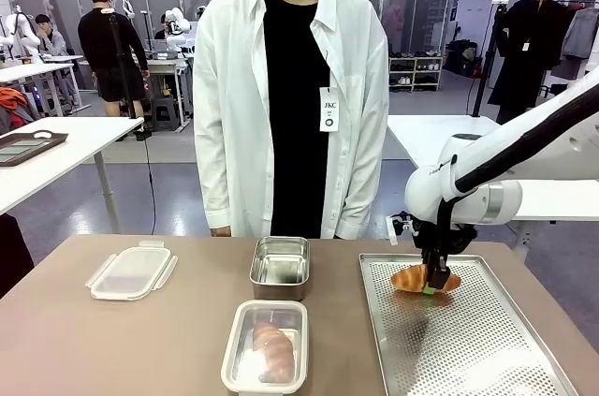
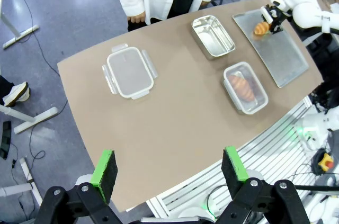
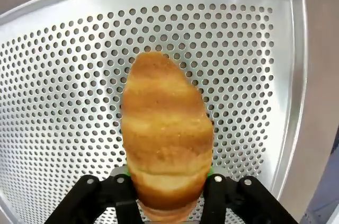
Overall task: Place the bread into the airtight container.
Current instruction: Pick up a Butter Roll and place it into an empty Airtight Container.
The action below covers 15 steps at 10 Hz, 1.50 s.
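my left claw [image 2: 169,166] hangs high above the counter [image 1: 112,349], fingers wide apart and holding nothing. left of the steel tin [image 1: 280,265] lies the clear lid [image 1: 131,271]. just on my side of the steel tin sits the airtight container [image 1: 230,368], with one roll [image 1: 272,351] inside. right of the steel tin lies the perforated tray [image 1: 468,340], and over it my right claw [image 1: 431,286] is clamped on the bread [image 1: 405,278], level with the steel tin.
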Each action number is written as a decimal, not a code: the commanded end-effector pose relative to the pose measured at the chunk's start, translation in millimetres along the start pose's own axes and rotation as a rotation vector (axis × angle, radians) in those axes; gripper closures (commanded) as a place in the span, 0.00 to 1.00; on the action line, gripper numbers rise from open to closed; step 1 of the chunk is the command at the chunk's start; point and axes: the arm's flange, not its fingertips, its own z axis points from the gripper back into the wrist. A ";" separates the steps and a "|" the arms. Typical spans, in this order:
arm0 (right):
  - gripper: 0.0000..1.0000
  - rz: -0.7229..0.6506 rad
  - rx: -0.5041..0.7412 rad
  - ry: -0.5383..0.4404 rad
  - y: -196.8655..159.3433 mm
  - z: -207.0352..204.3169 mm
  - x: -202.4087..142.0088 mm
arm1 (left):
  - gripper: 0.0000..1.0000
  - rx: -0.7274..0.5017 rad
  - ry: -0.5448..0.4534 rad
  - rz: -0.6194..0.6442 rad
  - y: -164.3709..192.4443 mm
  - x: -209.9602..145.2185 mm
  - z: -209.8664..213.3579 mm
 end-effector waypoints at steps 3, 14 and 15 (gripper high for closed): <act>0.82 -0.143 0.012 0.000 17.9 63.9 19.8 | 0.00 -0.009 -0.003 -0.014 -0.7 -0.1 0.5; 0.82 -0.164 0.049 -0.035 85.0 107.8 225.2 | 0.00 -0.009 -0.003 -0.014 -0.7 -0.1 0.5; 0.82 -0.159 0.057 -0.011 85.4 99.9 249.9 | 0.00 -0.009 -0.003 -0.014 -0.7 -0.1 0.5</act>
